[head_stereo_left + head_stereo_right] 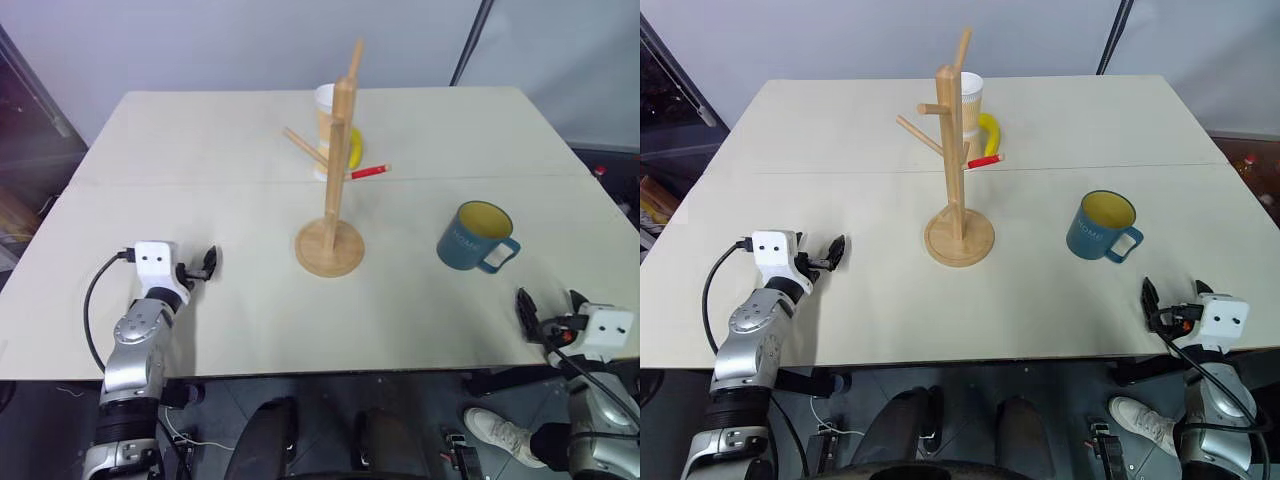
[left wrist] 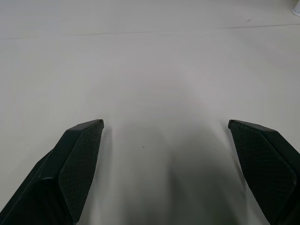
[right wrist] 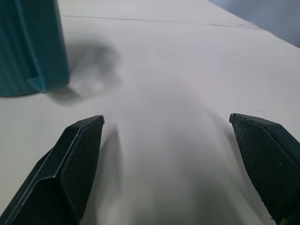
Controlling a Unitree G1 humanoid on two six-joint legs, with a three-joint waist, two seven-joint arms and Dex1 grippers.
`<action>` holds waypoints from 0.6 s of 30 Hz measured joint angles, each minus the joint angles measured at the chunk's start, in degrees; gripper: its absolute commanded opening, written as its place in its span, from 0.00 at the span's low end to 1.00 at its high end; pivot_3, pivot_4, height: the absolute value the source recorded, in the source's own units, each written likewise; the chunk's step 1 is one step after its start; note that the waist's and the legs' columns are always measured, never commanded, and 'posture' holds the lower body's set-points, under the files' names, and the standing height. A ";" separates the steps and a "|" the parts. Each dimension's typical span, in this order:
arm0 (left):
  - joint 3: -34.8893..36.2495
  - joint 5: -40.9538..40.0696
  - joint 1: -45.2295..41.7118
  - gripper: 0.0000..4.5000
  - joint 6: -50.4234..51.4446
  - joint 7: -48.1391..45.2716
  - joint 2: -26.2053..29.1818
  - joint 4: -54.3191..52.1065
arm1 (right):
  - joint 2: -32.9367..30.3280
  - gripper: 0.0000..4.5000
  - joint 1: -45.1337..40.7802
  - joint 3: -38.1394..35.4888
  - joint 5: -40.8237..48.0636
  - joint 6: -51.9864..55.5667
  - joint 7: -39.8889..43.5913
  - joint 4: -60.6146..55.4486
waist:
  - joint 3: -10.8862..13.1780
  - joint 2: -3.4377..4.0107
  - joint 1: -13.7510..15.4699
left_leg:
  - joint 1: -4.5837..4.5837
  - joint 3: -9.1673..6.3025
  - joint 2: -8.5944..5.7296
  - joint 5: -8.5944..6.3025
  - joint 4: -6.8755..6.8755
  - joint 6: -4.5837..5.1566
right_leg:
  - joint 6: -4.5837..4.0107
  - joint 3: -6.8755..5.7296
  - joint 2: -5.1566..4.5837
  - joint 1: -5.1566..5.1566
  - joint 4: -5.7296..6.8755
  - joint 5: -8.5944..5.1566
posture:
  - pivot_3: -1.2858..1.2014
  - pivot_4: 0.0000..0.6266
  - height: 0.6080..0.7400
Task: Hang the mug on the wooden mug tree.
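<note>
The teal-blue mug (image 1: 475,238) with a yellow inside stands upright on the right part of the table, its handle turned toward the near right. The wooden mug tree (image 1: 338,150) rises from its round base at the table's middle, to the left of the mug, with bare pegs. My right gripper (image 1: 548,310) rests open at the table's near right edge, a short way in front of the mug and empty; the right wrist view has the mug (image 3: 30,47) off to one side of the fingers. My left gripper (image 1: 198,268) lies open and empty at the near left, well away from the tree.
A taller white-and-yellow cup (image 1: 330,125) stands just behind the tree, which has a red band on one peg. The pale table (image 1: 200,140) has a seam across its middle. A dark stand pole (image 1: 470,45) leans behind the far right corner.
</note>
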 measured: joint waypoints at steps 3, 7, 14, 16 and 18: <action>-0.05 0.16 0.00 1.00 -0.03 -0.34 0.00 0.00 | 0.13 0.99 0.49 0.33 -0.07 0.90 -0.45 -1.17 | 0.00 0.00 0.04 | 0.00 0.00 0.00 0.00 0.00 0.00 | -0.01 0.00 -0.01 0.00 0.00 0.00 | 0.52 0.24 1.00; -0.04 0.20 0.00 1.00 -0.04 -0.40 -0.08 0.00 | 0.21 0.99 1.15 0.34 -0.05 2.22 -0.92 -2.55 | -0.01 0.02 0.07 | 0.00 0.00 0.00 0.00 0.00 0.00 | -0.01 0.00 -0.01 0.00 0.00 -0.01 | 0.52 0.24 1.00; 0.01 0.04 0.10 1.00 -0.04 -1.26 0.05 -0.03 | 0.25 0.99 1.99 0.51 -0.19 3.62 -1.44 -5.42 | -0.01 0.03 0.05 | -0.01 0.00 0.00 0.00 -0.01 0.00 | -0.03 0.00 -0.01 -0.01 0.00 -0.01 | 0.52 0.24 1.00; -0.01 -0.71 0.62 1.00 -0.32 -2.94 0.40 -0.28 | 0.24 0.99 2.26 0.83 -0.20 4.08 -1.40 -6.74 | -0.01 0.03 0.04 | -0.01 0.00 0.00 0.00 -0.01 0.00 | -0.03 0.00 -0.01 -0.01 -0.01 -0.02 | 0.52 0.24 1.00; -0.18 -1.91 2.15 1.00 -1.18 -6.03 0.94 -1.87 | 0.20 0.99 2.83 1.63 -0.21 4.52 -0.81 -8.01 | -0.01 0.03 0.00 | -0.02 0.00 0.00 0.00 -0.03 0.00 | -0.13 0.01 -0.03 -0.03 -0.03 -0.07 | 0.52 0.24 1.00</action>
